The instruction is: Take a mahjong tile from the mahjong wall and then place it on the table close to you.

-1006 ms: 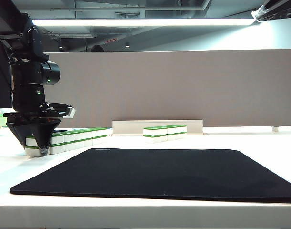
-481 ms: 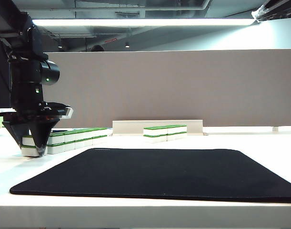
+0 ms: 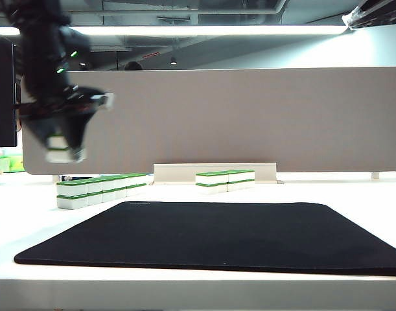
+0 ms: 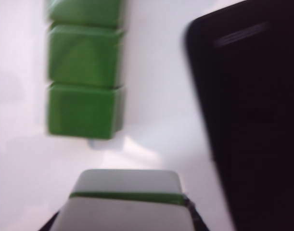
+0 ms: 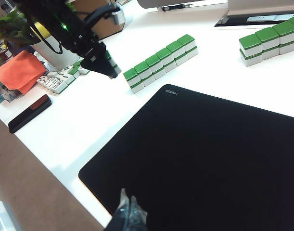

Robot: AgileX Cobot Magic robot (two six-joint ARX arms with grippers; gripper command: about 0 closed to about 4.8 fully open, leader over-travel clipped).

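One white table (image 3: 353,194) under a black mat (image 3: 210,236). At ten o'clock off the mat, the mahjong wall (image 3: 100,188), two tiles high. Above the wall's near end, left gripper (image 3: 60,150), jaws clamped on two stacked mahjong tiles (image 4: 125,199) held clear of the row. High above the mat's three o'clock side, right gripper (image 5: 128,216), fingertips pressed together, empty.

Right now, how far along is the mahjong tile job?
Done: the left hand has taken two stacked tiles off the near end of the mahjong wall. In hand: the tiles hang clamped above the table. Left: setting them down near the front edge. The right hand looks shut, idle.
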